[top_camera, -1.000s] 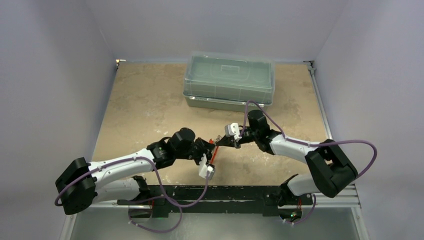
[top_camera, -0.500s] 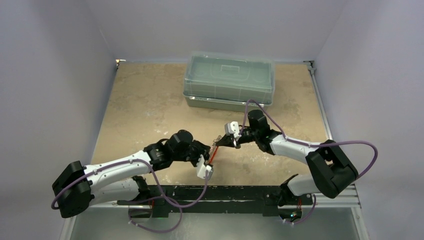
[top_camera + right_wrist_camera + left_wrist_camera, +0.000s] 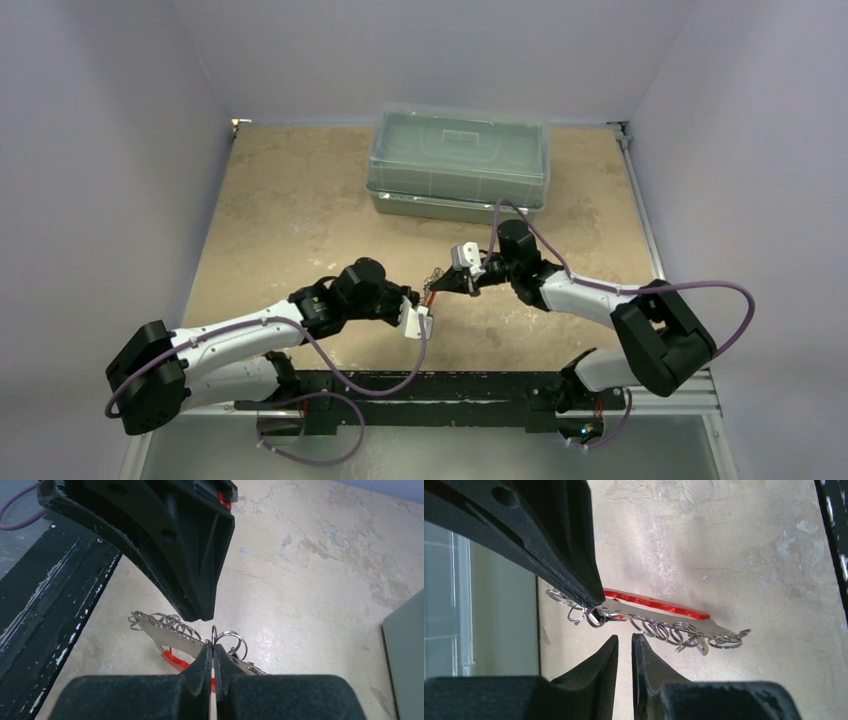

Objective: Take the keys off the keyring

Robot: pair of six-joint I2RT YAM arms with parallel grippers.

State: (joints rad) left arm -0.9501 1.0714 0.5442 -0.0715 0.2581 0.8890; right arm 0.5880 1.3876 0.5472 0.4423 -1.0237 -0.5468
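Right end effector (image 3: 212, 649) pinches keyring (image 3: 655, 603); left end effector (image 3: 625, 640) stands slightly spread and empty; nothing appears detached yet.

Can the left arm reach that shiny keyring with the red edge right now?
Probably yes. The left gripper hangs right beside the silvery metal keyring with a red edge, jaws slightly apart, nothing blocking. The right gripper pinches one end, leaving the rest free.

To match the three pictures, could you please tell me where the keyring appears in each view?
Top external: keyring just below the picture's centre.
Left wrist: keyring mid-frame, red edge uppermost.
Right wrist: keyring lower centre-left.
Shared landmark: the right tool, pinching a ring at the keyring's end.
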